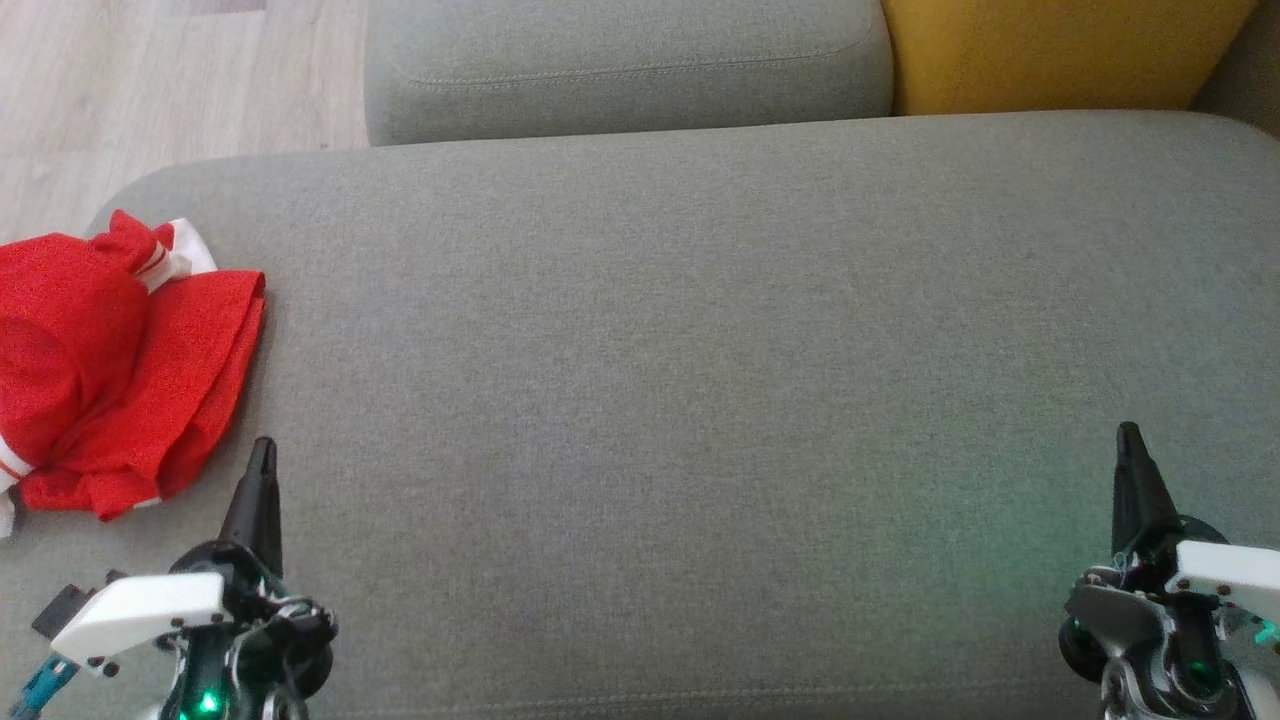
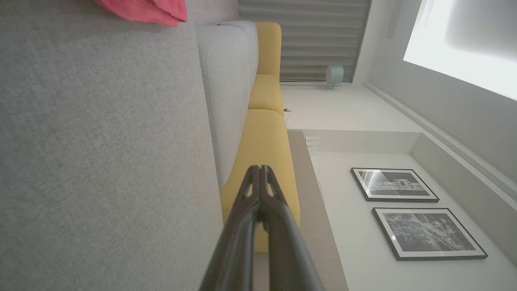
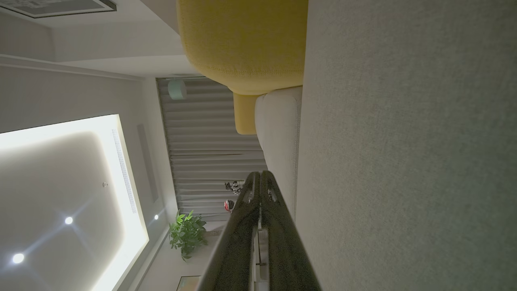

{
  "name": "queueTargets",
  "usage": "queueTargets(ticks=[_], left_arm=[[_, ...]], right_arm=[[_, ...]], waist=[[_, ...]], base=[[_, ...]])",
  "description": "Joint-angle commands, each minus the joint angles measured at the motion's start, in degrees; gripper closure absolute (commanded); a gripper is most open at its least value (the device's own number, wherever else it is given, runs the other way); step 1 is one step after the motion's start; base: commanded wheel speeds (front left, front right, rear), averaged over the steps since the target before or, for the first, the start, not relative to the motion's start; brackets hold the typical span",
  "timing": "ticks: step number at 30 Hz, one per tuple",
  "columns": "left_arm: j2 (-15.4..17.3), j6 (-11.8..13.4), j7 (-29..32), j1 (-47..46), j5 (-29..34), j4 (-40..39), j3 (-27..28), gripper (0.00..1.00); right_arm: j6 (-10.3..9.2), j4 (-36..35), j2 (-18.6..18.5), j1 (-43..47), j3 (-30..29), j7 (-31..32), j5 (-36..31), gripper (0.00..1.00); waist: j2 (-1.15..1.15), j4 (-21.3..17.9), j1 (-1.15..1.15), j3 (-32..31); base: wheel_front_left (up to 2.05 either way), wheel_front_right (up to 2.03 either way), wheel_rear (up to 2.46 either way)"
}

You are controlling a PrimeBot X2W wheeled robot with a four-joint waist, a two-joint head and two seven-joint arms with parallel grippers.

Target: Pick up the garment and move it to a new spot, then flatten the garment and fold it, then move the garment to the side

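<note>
A red garment (image 1: 110, 370) with white striped trim lies bunched at the left end of the grey sofa seat (image 1: 680, 380); a corner of the red garment (image 2: 145, 10) also peeks in at the top of the left wrist view. My left gripper (image 1: 262, 450) hovers low at the front left, just right of the garment's lower edge, its fingers pressed together and empty. My right gripper (image 1: 1130, 435) is at the front right, far from the garment, also shut with nothing in it. Both show shut fingertips in their wrist views: left gripper (image 2: 260, 167), right gripper (image 3: 260, 173).
A grey back cushion (image 1: 630, 65) and a yellow cushion (image 1: 1060, 50) line the far edge of the seat. Wooden floor (image 1: 150, 80) lies beyond the seat's left end. The seat's broad middle stretches between my grippers.
</note>
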Motion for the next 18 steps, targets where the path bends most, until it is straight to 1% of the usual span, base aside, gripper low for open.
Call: queueTargets(ticks=[1, 3, 4, 7, 18], left_arm=[[0.6, -0.4, 0.4, -3.2, 0.7, -1.7, 2.0, 1.00], [0.6, -0.4, 0.4, -3.2, 0.7, -1.7, 2.0, 1.00], [0.0, 0.0, 0.0, 0.0, 0.0, 0.2, 0.0, 0.00], [-0.5, 0.1, -0.1, 1.5, 0.0, 2.9, -0.2, 0.00], [-0.4, 0.0, -1.9, 1.8, 1.5, 1.9, -0.2, 0.00]], right_arm=[[-0.04, -2.1, -0.3, -3.0, 1.2, 0.3, -0.2, 1.00], [-0.04, -2.1, -0.3, -3.0, 1.2, 0.3, -0.2, 1.00], [0.00, 0.2, 0.0, 0.0, 0.0, 0.0, 0.0, 0.00], [0.00, 2.8, 0.3, 1.4, 0.1, 0.0, 0.0, 0.00], [0.00, 1.7, 0.2, 1.5, 1.0, -1.9, -2.0, 0.00]], waist=[[0.00, 0.0, 0.00, 0.0], [0.00, 0.0, 0.00, 0.0], [0.00, 0.0, 0.00, 0.0], [0.00, 0.0, 0.00, 0.0], [0.00, -0.1, 0.00, -0.5]], base=[[0.00, 0.00, 0.00], [0.00, 0.00, 0.00], [0.00, 0.00, 0.00], [0.00, 0.00, 0.00], [0.00, 0.00, 0.00]])
